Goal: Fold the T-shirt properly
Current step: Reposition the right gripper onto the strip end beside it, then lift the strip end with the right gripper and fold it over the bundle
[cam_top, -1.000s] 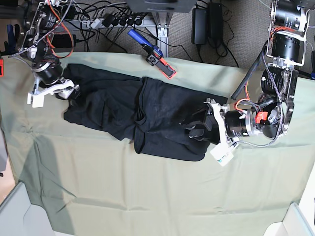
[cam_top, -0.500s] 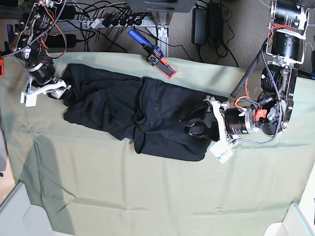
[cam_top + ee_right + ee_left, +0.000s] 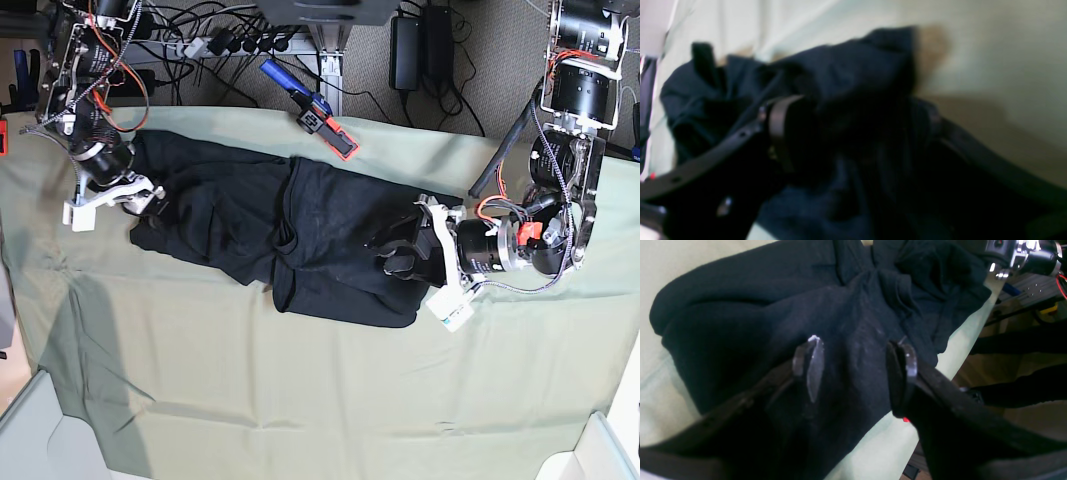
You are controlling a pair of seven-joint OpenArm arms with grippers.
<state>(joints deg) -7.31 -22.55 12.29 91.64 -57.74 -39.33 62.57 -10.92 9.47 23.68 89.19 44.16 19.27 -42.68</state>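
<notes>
Base view | T-shirt (image 3: 300, 235) bunched | left end effector (image 3: 392, 252) agape at hem | right end effector (image 3: 145, 200) agape at sleeve edge

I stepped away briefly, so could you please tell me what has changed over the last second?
The right pincer swung off toward the table's left edge, then came back over the T-shirt's end. It is open, and whether it grips cloth is unclear. The left pincer stayed open over the other end; the T-shirt barely shifted.
</notes>
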